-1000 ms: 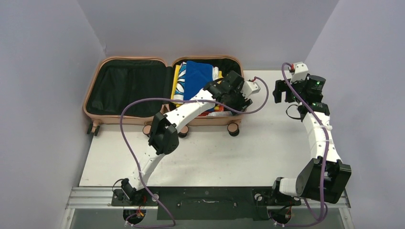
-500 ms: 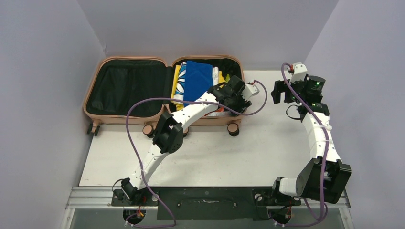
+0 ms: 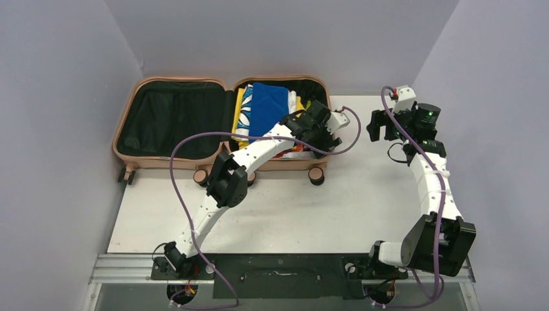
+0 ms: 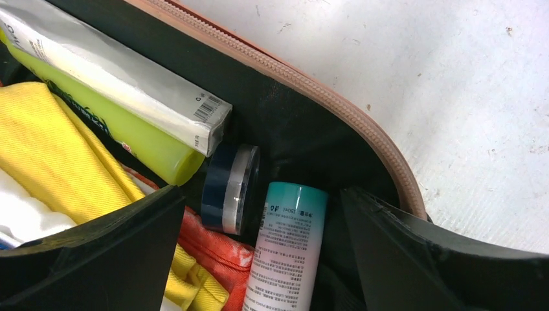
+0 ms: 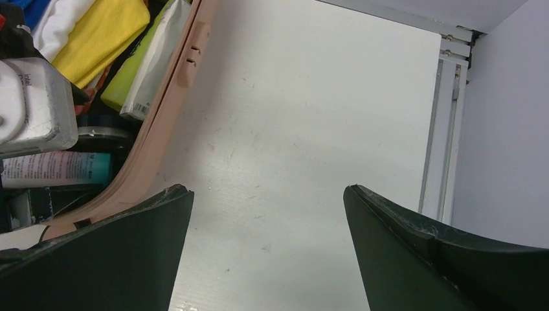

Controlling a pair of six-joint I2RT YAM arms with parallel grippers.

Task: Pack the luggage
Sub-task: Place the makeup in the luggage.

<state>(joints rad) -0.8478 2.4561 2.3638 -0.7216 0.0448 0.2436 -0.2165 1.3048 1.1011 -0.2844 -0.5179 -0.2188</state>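
The salmon-pink luggage [image 3: 127, 154] lies open at the back of the table, its left shell showing only black lining, its right shell filled with folded blue, white and yellow clothes [image 3: 267, 103]. My left gripper [image 3: 322, 137] is open over the right shell's near right corner. In the left wrist view its jaws stand wide around a teal-capped white bottle [image 4: 287, 253] lying in the case beside a dark blue jar [image 4: 228, 188], a lime tube [image 4: 136, 139] and a silver box [image 4: 123, 78]. My right gripper [image 3: 382, 126] is open and empty over bare table right of the luggage rim [image 5: 165, 113].
The case's caster wheels [image 3: 316, 175] stick out toward me along its near edge. White tabletop [image 3: 291, 207] spreads in front of the case and to its right. Grey walls close in on both sides and behind.
My left gripper has come down slightly and opened wider over the case's right corner. The right arm has barely moved.
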